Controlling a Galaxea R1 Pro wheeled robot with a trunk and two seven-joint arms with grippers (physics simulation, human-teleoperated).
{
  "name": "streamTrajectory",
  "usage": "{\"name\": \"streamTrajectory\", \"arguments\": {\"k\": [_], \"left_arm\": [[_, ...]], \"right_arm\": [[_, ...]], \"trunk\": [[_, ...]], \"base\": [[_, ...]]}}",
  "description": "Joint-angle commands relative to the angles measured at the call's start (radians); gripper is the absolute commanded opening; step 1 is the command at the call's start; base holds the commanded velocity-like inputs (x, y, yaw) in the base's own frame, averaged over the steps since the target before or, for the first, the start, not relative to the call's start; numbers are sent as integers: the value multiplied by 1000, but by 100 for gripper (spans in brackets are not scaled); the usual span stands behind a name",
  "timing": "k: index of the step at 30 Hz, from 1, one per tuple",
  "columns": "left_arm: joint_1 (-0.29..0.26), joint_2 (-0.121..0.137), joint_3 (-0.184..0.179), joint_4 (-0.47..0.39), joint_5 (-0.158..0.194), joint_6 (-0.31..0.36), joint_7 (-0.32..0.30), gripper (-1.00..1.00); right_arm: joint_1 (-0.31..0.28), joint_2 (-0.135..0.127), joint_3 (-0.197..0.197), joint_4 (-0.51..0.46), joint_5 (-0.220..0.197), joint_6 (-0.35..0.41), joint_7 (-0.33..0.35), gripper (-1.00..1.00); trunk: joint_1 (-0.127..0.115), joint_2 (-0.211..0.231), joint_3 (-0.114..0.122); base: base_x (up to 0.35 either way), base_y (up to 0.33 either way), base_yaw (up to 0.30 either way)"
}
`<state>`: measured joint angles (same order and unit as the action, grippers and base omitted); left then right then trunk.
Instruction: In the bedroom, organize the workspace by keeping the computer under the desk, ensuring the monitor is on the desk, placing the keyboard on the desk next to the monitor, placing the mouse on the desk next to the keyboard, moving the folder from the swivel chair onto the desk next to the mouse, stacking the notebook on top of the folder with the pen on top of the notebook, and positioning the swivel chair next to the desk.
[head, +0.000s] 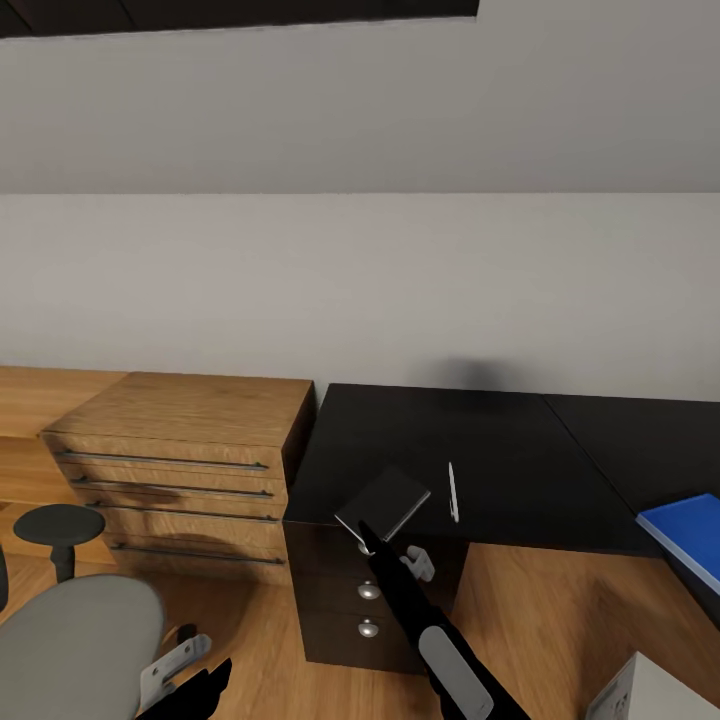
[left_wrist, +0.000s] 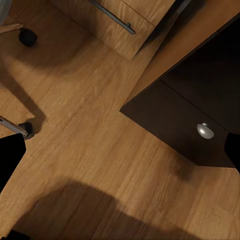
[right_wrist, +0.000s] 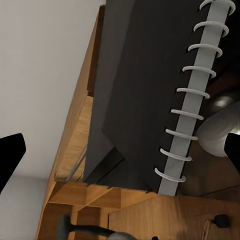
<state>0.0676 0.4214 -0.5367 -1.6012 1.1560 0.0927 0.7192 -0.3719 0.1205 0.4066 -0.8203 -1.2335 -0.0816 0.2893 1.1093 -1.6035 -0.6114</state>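
The notebook (head: 384, 504) is lying at the front edge of the black table (head: 500, 450), with the right hand open at its near corner. The pen (head: 453, 491) lies just beside it on the table; the blue folder (head: 688, 535) rests well apart. The left hand is empty

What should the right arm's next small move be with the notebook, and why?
Probably get the open fingers around the notebook's edge and close on it. The right gripper is still open by its edge, at the desk's front corner, and the folder lies far right. The pen lies beside it.
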Motion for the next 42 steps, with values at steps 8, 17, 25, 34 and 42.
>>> {"name": "streamTrajectory", "arguments": {"k": [8, 17, 25, 34, 42], "left_arm": [[0, 0, 0, -1, 2, 3, 5, 100], [0, 0, -1, 1, 3, 3, 5, 100], [0, 0, -2, 1, 3, 3, 5, 100], [0, 0, -3, 1, 4, 3, 5, 100], [0, 0, -5, 7, 2, 2, 5, 100]], "right_arm": [[-1, -4, -1, 0, -11, -7, 4, 100], [-1, -5, -5, 0, -9, -7, 4, 100], [-2, -5, -5, 0, -9, -7, 3, -100], [-1, -5, -5, -2, -9, -7, 2, -100], [-1, -5, -4, -2, -8, -9, 2, -100]], "trunk": [[0, 0, -1], [0, 0, -1], [0, 0, -1], [0, 0, -1], [-8, 14, 6]], "base": [[0, 0, 0], [0, 0, 0], [0, 0, 0], [0, 0, 0], [0, 0, 0]]}}
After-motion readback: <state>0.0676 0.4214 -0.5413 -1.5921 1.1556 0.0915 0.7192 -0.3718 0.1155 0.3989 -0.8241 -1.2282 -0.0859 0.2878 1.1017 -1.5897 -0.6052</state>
